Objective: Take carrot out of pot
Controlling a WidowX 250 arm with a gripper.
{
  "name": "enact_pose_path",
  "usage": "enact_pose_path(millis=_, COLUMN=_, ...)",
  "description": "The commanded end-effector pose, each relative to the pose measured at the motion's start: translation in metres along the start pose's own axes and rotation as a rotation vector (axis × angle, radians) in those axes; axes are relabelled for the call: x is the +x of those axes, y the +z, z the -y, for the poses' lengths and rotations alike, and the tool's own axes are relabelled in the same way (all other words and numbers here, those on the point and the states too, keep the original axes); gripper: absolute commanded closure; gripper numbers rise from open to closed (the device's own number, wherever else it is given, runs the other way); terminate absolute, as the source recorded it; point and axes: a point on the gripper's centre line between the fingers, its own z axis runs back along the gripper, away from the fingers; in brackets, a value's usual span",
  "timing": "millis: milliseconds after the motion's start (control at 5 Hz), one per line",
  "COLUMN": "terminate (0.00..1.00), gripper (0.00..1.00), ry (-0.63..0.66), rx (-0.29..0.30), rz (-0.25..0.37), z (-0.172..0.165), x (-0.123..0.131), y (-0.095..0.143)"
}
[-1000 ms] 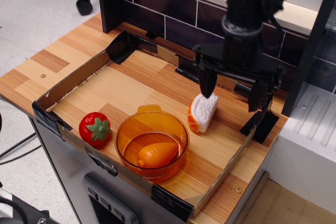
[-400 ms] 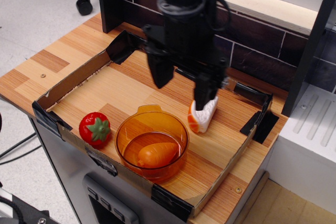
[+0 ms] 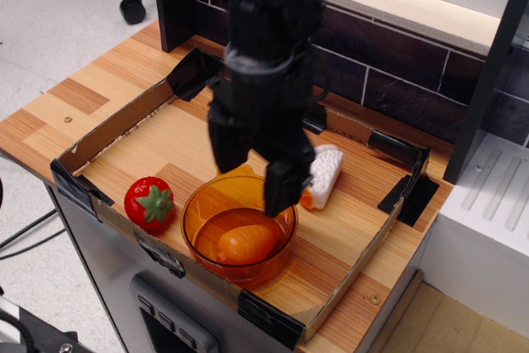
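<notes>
The plain orange carrot (image 3: 246, 243) lies on its side inside the translucent amber pot (image 3: 207, 247), which stands near the front edge of the wooden tray. My black gripper (image 3: 252, 175) hangs open just above the pot's far rim. Its left finger (image 3: 223, 148) is over the rim's back left. Its right finger (image 3: 279, 189) is over the pot's back right, just above the carrot. Nothing is between the jaws. The pot's tab handle is partly hidden behind the gripper.
A red strawberry (image 3: 149, 203) with green leaves sits left of the pot. An orange-and-white wedge toy (image 3: 322, 175) lies behind the pot to the right, partly hidden by my gripper. Low cardboard walls (image 3: 116, 126) ring the tray; a dark tiled wall (image 3: 388, 80) stands behind.
My gripper has swung from the back right, over the wedge toy, leftwards to just above the pot. The carrot, pot and toys have not moved.
</notes>
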Motion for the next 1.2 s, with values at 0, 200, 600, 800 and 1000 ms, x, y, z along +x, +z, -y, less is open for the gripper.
enact_pose_path(millis=0, terminate=0.00, gripper=0.00, ry=-0.011, rx=0.010, rz=0.022, z=0.000, x=-0.007, y=-0.016)
enact_pose_path(millis=200, terminate=0.00, gripper=0.00, ry=-0.010, rx=0.013, rz=0.024, z=0.002, x=-0.009, y=-0.026)
enact_pose_path(millis=600, terminate=0.00, gripper=0.00, ry=-0.006, rx=0.037, rz=0.007, z=0.006, x=-0.012, y=-0.042)
enact_pose_path(millis=800, terminate=0.00, gripper=0.00, ry=-0.002, rx=0.036, rz=0.001, z=0.007, x=-0.012, y=-0.044)
enact_pose_path(millis=1000, terminate=0.00, gripper=1.00, ry=0.002, rx=0.025, rz=0.002, z=0.008, x=-0.013, y=-0.043)
